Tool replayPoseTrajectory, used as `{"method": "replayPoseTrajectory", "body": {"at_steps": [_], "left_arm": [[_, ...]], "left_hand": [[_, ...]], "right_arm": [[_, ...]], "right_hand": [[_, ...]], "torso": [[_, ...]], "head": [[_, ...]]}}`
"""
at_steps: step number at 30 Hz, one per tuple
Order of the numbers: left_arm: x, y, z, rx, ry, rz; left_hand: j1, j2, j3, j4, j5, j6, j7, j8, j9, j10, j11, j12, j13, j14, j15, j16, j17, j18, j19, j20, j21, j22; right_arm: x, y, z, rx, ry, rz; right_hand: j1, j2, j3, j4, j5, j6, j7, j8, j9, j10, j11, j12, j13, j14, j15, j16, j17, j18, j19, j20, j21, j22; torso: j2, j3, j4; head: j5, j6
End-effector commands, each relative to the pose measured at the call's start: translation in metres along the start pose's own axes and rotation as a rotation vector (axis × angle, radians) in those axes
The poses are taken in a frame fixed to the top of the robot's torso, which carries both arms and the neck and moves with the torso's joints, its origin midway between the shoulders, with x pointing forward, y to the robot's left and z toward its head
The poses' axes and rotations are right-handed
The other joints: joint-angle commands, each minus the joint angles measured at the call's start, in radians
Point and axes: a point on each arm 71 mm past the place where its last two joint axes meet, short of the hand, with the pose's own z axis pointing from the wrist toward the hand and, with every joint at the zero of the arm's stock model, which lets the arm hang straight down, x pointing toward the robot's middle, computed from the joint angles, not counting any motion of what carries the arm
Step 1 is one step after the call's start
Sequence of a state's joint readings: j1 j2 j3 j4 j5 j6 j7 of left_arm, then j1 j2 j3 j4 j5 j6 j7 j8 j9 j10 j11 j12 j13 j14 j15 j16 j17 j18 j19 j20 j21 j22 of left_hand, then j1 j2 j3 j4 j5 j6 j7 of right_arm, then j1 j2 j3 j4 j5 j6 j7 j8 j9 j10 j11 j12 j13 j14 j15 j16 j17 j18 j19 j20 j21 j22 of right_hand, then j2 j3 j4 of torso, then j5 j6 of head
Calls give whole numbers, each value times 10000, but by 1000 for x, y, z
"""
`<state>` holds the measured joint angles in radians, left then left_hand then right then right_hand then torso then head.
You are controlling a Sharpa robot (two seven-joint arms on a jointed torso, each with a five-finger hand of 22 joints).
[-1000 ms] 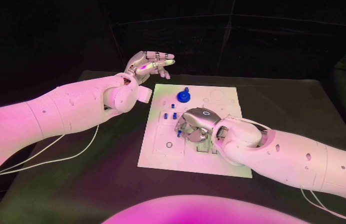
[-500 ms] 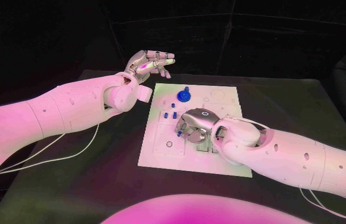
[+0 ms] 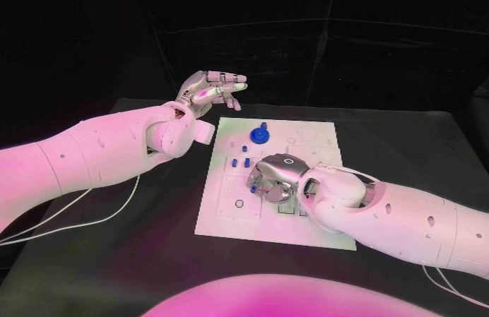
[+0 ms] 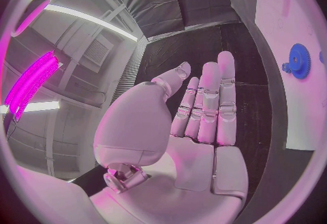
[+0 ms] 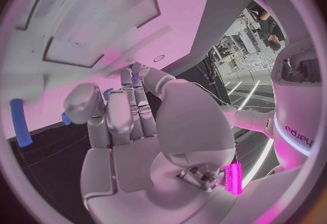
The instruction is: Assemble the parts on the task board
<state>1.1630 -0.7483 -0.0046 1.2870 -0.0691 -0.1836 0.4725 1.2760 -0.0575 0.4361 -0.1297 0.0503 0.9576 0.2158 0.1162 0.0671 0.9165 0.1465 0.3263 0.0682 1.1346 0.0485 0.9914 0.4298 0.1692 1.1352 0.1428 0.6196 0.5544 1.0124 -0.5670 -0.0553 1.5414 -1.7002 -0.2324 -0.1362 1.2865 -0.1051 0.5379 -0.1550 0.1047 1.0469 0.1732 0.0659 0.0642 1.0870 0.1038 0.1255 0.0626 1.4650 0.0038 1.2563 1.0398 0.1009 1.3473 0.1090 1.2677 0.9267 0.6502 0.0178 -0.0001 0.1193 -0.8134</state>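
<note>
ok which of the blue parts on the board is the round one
The blue gear at the task board's far end; the other blue parts are small upright pegs.

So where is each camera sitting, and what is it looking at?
Head view: on the robot's head, looking down at the task board; both arms show, the right robot hand on the board.
Left wrist view: behind the left robot hand, facing the table.
Right wrist view: behind the right robot hand, facing the board.
Shared: the blue gear shows in head and left wrist views.

Both arms: smooth white shells with small round holes. Left hand [image 3: 211,90] and right hand [image 3: 275,176]: white, segmented fingers. Thin white cable [image 3: 71,226] trails below left arm.
</note>
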Motion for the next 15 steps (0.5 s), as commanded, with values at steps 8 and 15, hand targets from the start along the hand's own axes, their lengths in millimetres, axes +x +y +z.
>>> {"method": "replayPoseTrajectory", "body": {"at_steps": [8,15], "left_arm": [[1,-1,0,26,141,-43],[-1,-1,0,6,117,-29]], "left_hand": [[36,58,-10,-32,32,-49,24,69,3,-77,-7,35,-6,-87,11,-43,-10,129,-99,3,-37,-10],[36,58,-10,-32,32,-49,24,69,3,-77,-7,35,-6,-87,11,-43,-10,129,-99,3,-37,-10]], "right_arm": [[-7,0,-8,-73,-1122,159],[-16,-3,-29,-64,-1754,363]], "right_hand": [[-65,-160,-41,86,69,-324,52,-54,-5,-349,88,-43,10,37,125,-171,-265,209,-221,47,-215,-350],[-70,-204,-65,93,112,-384,52,-47,0,-341,87,9,22,53,127,-161,-262,213,-220,53,-228,-364]], "torso": [[0,12,-6],[-25,4,-27]], "head": [[-31,32],[-77,82]]}}
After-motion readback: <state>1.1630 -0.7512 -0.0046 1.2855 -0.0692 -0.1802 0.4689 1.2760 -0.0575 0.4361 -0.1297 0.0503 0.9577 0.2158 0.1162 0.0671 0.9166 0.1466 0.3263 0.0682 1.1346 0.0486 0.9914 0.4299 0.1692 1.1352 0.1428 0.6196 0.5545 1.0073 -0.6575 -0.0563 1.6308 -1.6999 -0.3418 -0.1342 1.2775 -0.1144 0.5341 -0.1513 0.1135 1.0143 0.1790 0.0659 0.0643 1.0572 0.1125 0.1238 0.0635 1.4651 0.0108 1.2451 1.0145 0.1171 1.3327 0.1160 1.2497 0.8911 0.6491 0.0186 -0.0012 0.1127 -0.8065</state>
